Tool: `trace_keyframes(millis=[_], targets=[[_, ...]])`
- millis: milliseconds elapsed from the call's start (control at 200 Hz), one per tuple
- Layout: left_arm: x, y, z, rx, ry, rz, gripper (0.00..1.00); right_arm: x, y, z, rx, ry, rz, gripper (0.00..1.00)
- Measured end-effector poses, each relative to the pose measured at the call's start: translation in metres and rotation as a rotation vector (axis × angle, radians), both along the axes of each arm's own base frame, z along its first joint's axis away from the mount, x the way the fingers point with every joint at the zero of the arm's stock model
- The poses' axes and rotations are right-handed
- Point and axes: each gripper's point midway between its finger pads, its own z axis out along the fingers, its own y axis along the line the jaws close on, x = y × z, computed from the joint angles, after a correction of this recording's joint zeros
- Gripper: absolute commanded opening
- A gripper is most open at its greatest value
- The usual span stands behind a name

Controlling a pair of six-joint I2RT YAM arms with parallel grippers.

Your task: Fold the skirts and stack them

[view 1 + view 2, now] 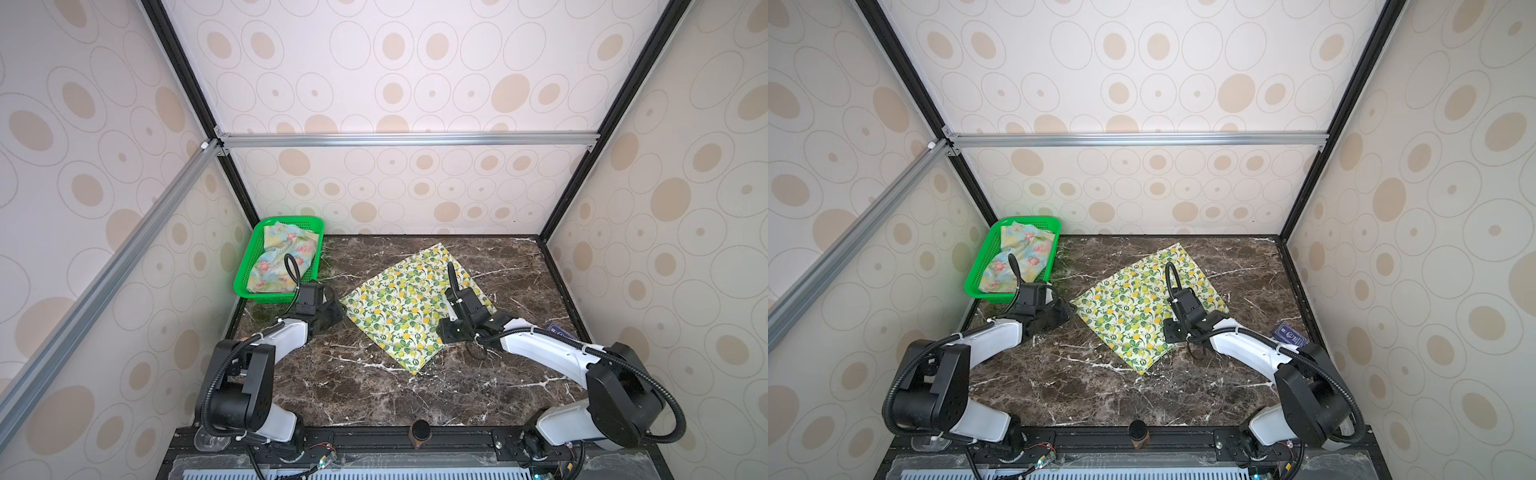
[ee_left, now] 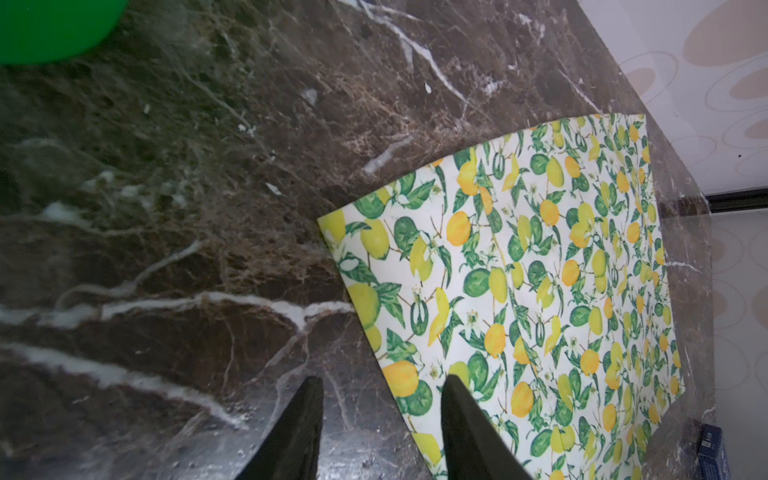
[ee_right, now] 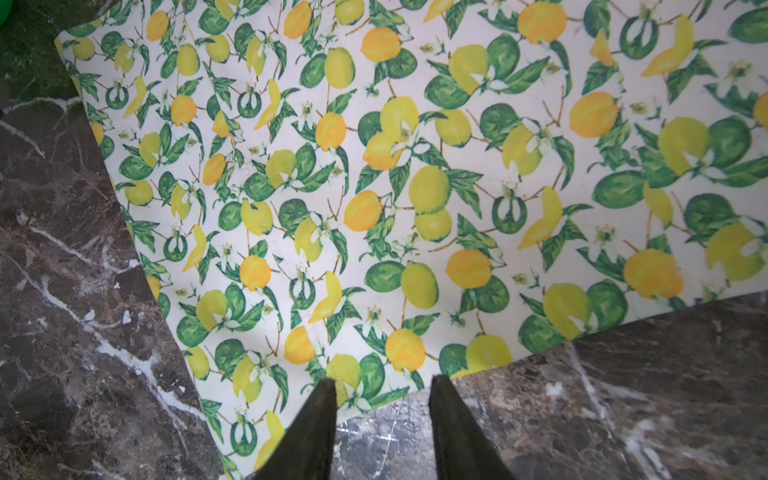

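Front of table: I see bare dark marble table (image 1: 353,395) between my two arm bases, with open room across the whole near strip.
Left gripper: my left gripper (image 2: 382,380) has its fingers apart with nothing between them. One finger is over bare marble, the other over the left edge of the lemon skirt (image 2: 540,291).
Right gripper: my right gripper (image 3: 384,380) also has its fingers spread and holds nothing. It sits at the skirt's right edge, and an edge of the cloth shows in the gap.
Lemon skirt: it lies flat on the middle of the table in both top views (image 1: 399,307), turned diagonally. One corner points to the front and one to the back wall. There is bare marble all round it.
Blue box: a small blue box (image 1: 559,330) sits by the right wall, apart from the skirt.
Basket: the green basket (image 1: 248,259) sits in the far left corner, against the wall.
Basket contents: the flower skirt (image 1: 278,257) lies crumpled inside and fills most of it.
Far right: open marble runs up to the back wall.
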Motion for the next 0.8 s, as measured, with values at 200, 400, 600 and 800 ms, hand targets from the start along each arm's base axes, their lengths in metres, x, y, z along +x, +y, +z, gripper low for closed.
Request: trace_keyframes(millis=[200, 400, 600, 800], targets=[[0.020, -0.001, -0.008, -0.021, -0.017, 0.019, 0.45, 0.001, 0.001, -0.003, 0.000, 0.004, 0.000, 0.40], [0.034, -0.002, -0.018, -0.040, -0.022, 0.039, 0.45, 0.003, 0.003, -0.006, -0.005, 0.011, 0.001, 0.40], [0.041, 0.004, -0.018, -0.028, -0.036, 0.062, 0.44, 0.006, 0.004, -0.005, -0.004, 0.008, 0.001, 0.40], [0.043, 0.008, -0.025, -0.018, -0.025, 0.074, 0.43, 0.010, 0.008, -0.007, -0.010, 0.016, 0.002, 0.39]])
